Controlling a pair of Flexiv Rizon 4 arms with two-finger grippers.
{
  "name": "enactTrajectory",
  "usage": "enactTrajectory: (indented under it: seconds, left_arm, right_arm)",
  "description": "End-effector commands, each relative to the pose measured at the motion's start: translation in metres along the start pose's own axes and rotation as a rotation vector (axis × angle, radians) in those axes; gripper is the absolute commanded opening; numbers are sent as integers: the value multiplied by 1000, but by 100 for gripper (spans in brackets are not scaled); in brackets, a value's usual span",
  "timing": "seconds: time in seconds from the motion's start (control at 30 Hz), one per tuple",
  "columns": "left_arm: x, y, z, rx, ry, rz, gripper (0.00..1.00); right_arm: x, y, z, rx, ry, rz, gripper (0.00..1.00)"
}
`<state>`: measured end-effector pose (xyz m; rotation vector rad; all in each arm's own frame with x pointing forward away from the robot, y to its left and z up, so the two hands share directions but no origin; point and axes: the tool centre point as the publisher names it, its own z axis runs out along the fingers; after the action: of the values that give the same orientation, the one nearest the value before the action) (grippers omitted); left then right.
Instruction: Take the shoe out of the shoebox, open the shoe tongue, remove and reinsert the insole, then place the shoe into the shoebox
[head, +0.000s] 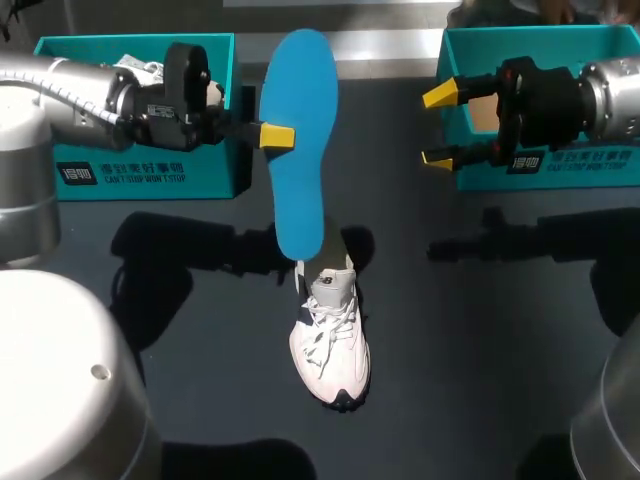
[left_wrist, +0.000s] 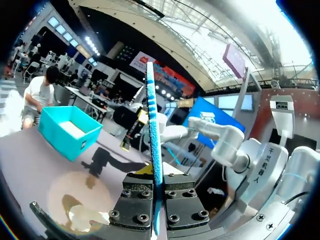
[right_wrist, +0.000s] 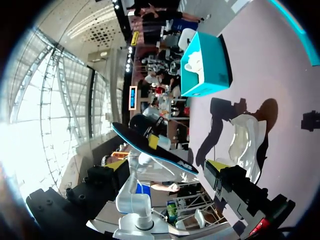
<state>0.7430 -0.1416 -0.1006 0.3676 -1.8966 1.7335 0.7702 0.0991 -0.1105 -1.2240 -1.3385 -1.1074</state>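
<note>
Over the dark table (head: 480, 350), your left gripper (head: 272, 136) pinches the flat blue foam insole (head: 300, 150); steady the white lace-up sneaker (head: 330, 345) with your wide-open, empty right gripper (head: 440, 126), then slide it in flat.

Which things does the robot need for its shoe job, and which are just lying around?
For the job: blue insole, shut in the left gripper; white shoe; left teal box; right teal box; open right gripper.
Just lying about: white stuff in the left teal box.
</note>
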Motion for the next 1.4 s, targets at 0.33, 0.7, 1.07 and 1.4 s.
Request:
enactTrajectory:
  seconds: [0.33,0.7,1.07,1.4]
  left_arm:
    - [-18,9,2,86,-116,-1242,0]
    - [-46,31,12,202,-34,-1399,0]
    - [-62,34,20,269,103,-1342,0]
    - [-52,18,20,210,79,-1116,0]
  right_arm:
    - [0,0,0,1,-3,1,100]
    - [14,-2,4,-67,-194,20,100]
    - [23,-18,25,-143,-571,113,100]
    - [23,-18,25,-143,-571,113,100]
